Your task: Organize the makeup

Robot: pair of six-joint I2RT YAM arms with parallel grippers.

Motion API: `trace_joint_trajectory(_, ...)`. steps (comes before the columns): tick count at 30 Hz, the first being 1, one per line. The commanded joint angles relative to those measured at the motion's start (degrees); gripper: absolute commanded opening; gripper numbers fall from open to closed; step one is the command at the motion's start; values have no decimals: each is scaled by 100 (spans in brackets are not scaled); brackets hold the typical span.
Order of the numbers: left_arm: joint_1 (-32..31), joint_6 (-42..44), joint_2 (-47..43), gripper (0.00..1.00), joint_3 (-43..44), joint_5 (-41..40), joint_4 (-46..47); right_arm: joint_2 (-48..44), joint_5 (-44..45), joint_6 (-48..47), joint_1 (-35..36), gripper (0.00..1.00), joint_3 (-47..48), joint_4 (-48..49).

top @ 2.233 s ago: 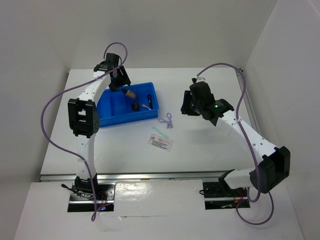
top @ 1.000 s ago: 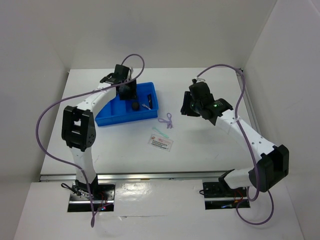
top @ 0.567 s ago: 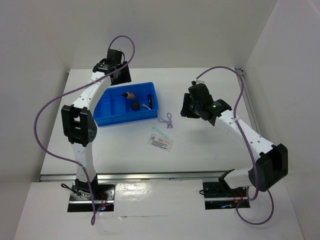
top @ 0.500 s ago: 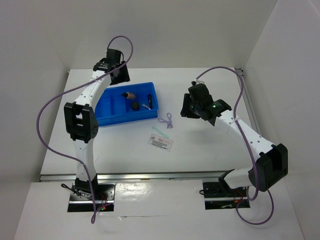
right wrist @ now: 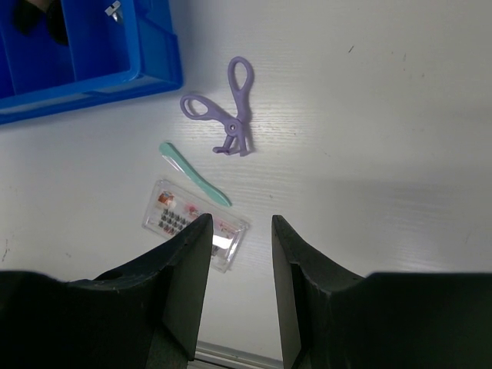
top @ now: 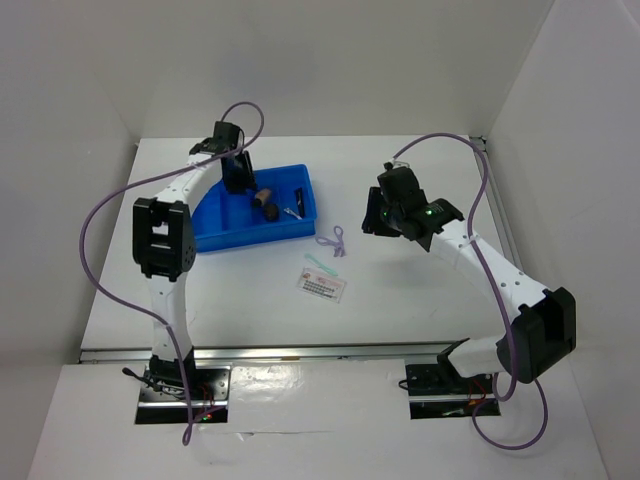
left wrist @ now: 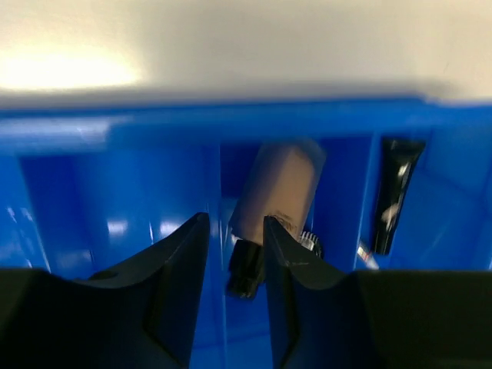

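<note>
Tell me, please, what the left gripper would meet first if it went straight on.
Probably the beige tube in the blue tray, just ahead between the left gripper's open fingers; depth is unclear.

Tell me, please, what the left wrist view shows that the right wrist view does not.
Only the left wrist view: a thin black stick. Only the right wrist view: the purple looped plastic tool, a mint-green sliver and the red-printed clear sachet on the white table. Both: the blue plastic divided tray and the beige tube with black cap.
</note>
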Motion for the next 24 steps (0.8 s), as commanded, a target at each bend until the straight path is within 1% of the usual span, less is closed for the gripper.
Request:
trace_joint_trajectory(1, -101, 190, -626, 45, -614, 574, 419, 25, -34, 52, -41, 44, 39, -49)
trace_joint_trajectory(3, -102, 260, -776, 41, -869, 845, 472, 85, -35, 52, -41, 44, 39, -49)
trace_joint_trajectory(6, -224, 366, -838, 34, -870, 909, 297, 86, -35, 52, -41, 44, 91, -49)
trace_joint_trajectory(9, -400, 428, -1039, 34, -985, 699, 147, 86, -35, 52, -41, 44, 92, -49)
trace_joint_trajectory(10, -401, 428, -1118, 35, -1046, 358, 69, 86, -35, 52, -41, 44, 92, -49)
trace_joint_trajectory(12, -602, 428, -1478, 44, -1186, -4, 68, 86, -87, 52, -41, 44, 92, 4)
trace_joint_trajectory(13, -672, 428, -1627, 48, -1309, -362, 137, 86, -87, 52, -41, 44, 92, 4)
trace_joint_trajectory(14, -804, 428, -1925, 56, -1310, -522, 190, 86, -140, 52, -41, 44, 92, 4)
trace_joint_trajectory(16, -962, 532, -2190, 62, -1363, -847, 243, 86, -140, 52, -41, 44, 92, 57)
trace_joint_trajectory(18, -1209, 586, -2453, 68, -1363, -911, 244, 86, -193, 52, -41, 44, 92, 57)
trace_joint_trajectory(19, -1296, 586, -2455, 68, -1363, -980, 157, 34, -193, 52, -41, 44, 92, 57)
trace_joint_trajectory(21, -1560, 586, -2543, 68, -1458, -797, -81, 33, -193, 104, -41, 46, 92, 57)
trace_joint_trajectory(22, -1674, 586, -2604, 57, -1555, -709, -82, 33, -193, 104, -41, 49, 92, 57)
trace_joint_trajectory(23, -1936, 586, -2604, 50, -1773, -552, -82, 33, -193, 104, -41, 56, 22, 57)
trace_joint_trajectory(24, -2078, 586, -2604, 44, -1889, -481, -82, -19, -193, 104, -41, 59, -48, 57)
